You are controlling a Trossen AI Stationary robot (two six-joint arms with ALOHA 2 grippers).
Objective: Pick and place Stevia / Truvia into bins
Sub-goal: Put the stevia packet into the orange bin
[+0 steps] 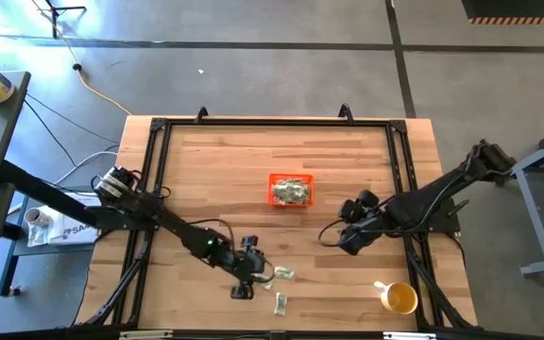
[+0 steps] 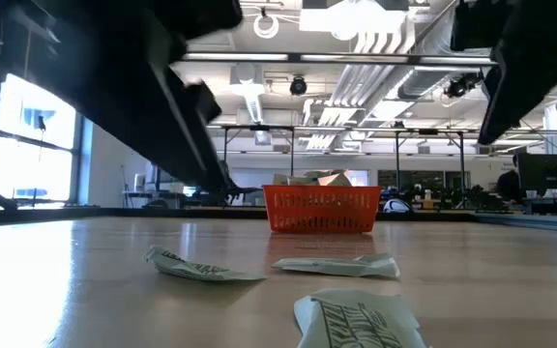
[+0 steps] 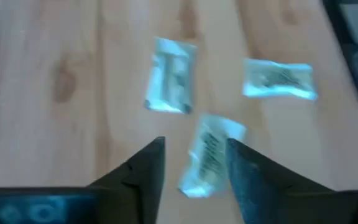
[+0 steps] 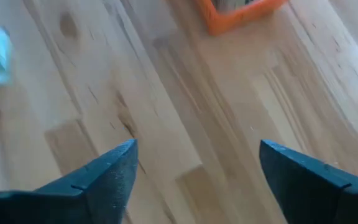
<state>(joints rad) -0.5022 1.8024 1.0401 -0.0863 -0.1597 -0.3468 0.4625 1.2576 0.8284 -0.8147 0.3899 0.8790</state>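
Now the left pincer (image 3: 194, 165) sits low over the near middle of the table (image 1: 206, 170), jaws partly apart and straddling one Stevia packet (image 3: 209, 155); nothing gripped yet as far as I can tell. Two more loose packets (image 3: 171, 74) lie just beyond it, apart from each other. Orange bin (image 1: 290, 190) is mid-table, far side of the packets, already holding a heap of them. Right pincer (image 4: 194, 168) hovers right of the bin, jaws wide, empty. Yellow mug (image 1: 399, 298) near right, not involved. Handling guess: packets are light, thin, floppy paper, likely to slide on wood or crumple; best pinched across the short width at the middle, pressing down to the surface first.
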